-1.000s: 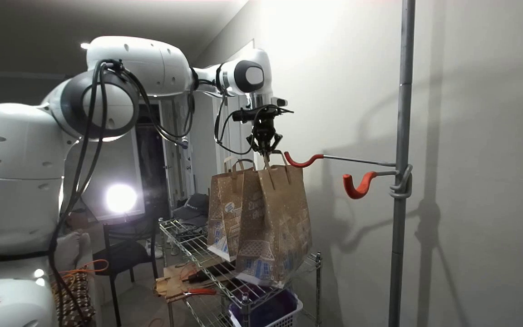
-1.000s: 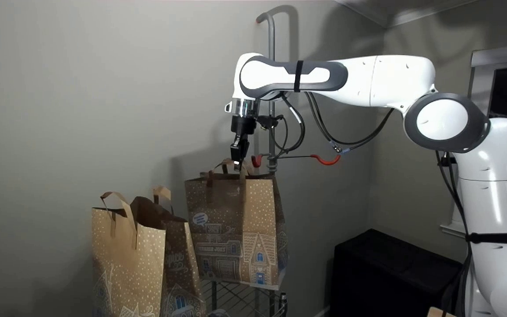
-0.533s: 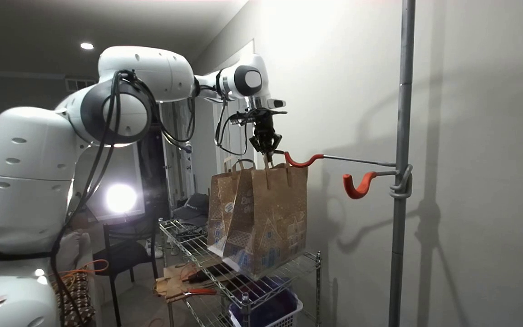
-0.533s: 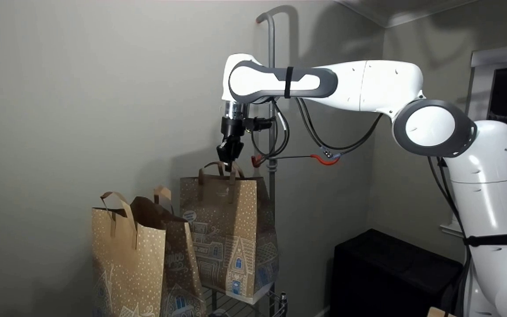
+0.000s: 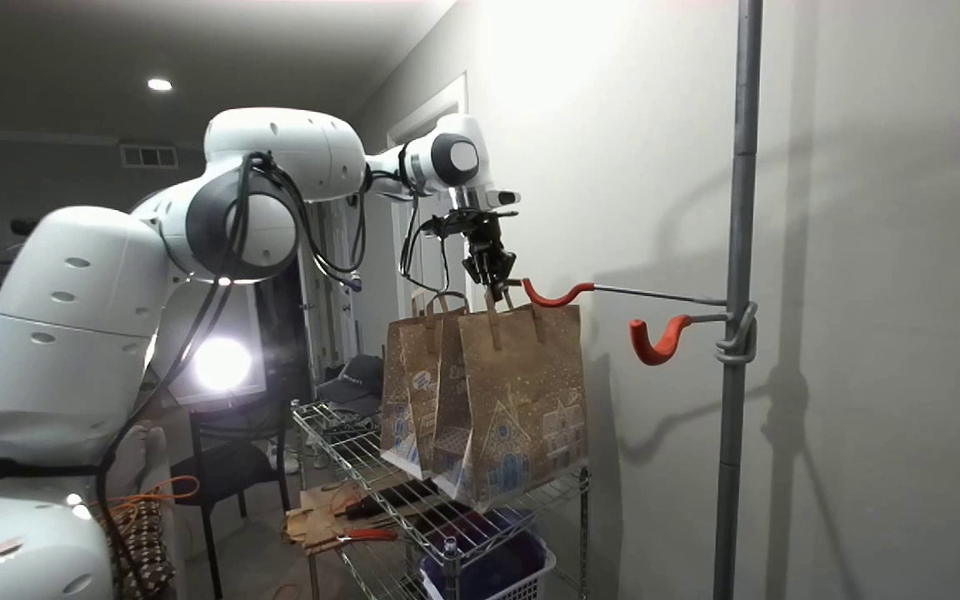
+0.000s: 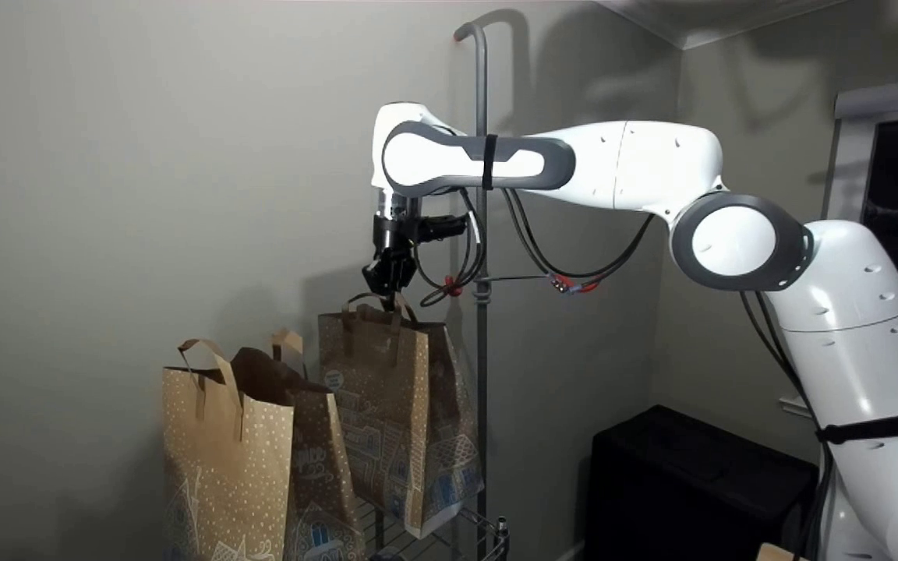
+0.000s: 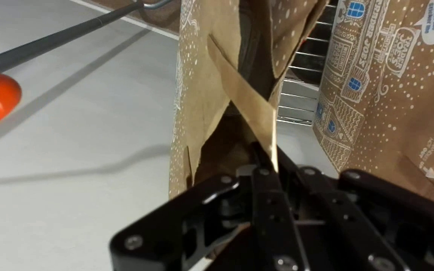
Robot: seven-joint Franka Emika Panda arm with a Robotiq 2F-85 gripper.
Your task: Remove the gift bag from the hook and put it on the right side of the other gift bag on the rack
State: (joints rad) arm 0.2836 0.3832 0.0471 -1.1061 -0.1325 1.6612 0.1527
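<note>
My gripper (image 5: 497, 292) is shut on a paper handle of the gift bag (image 5: 526, 400), a brown bag with white dots and printed houses. The bag hangs upright, slightly turned, just over the rack (image 5: 450, 575); I cannot tell if its base touches the shelf. It is clear of the orange-red hook (image 5: 559, 300), which carries nothing. The other gift bag (image 6: 223, 452) stands beside it, partly hidden behind the held bag in an exterior view (image 5: 413, 367). In the wrist view the held bag (image 7: 202, 75) is in the middle and the other bag (image 7: 398, 101) at the right.
A grey pole (image 5: 738, 250) with a second orange-red hook (image 5: 659, 343) stands by the wall. A white basket (image 5: 530, 583) is under the top shelf. A cap (image 5: 355, 377) lies at the rack's far end. A black covered box (image 6: 698, 475) stands near the robot base.
My gripper has moved down and further out from the robot base, carrying the held bag with it. The bag has swung and turned, showing more of its side. The other bag has not moved.
</note>
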